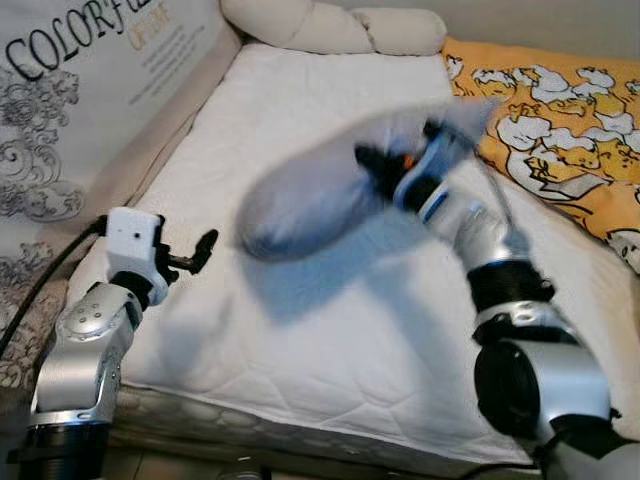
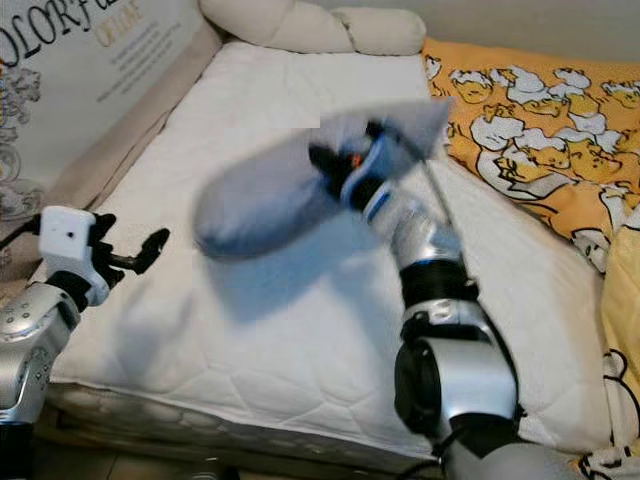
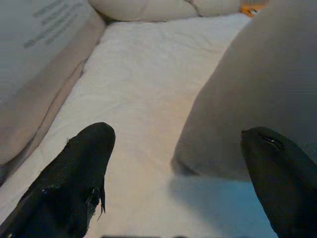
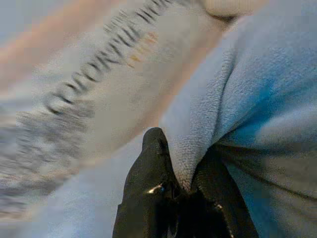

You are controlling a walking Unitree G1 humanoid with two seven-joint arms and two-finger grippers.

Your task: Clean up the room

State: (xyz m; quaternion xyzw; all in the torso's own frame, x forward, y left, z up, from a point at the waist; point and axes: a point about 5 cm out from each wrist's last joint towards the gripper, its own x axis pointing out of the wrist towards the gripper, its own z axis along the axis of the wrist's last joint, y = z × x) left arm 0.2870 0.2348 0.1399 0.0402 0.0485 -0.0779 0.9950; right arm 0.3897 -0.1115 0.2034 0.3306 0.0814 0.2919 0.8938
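Observation:
A pale blue-grey pillow (image 1: pixel 310 200) hangs blurred in the air above the white mattress (image 1: pixel 330 320). My right gripper (image 1: pixel 375 165) is shut on one edge of it; in the right wrist view the black fingers (image 4: pixel 158 183) pinch the blue fabric (image 4: pixel 257 99). My left gripper (image 1: pixel 195 255) is held open over the left side of the mattress, below and left of the pillow. In the left wrist view its two fingertips (image 3: pixel 94 148) stand wide apart with nothing between them and the pillow (image 3: pixel 257 89) looms just ahead.
A printed headboard panel (image 1: pixel 90 90) lines the left side of the bed. Cream cushions (image 1: pixel 330 25) lie at the far end. An orange blanket with white cartoon print (image 1: pixel 560 130) covers the right side. The mattress's near edge (image 1: pixel 300 425) runs along the front.

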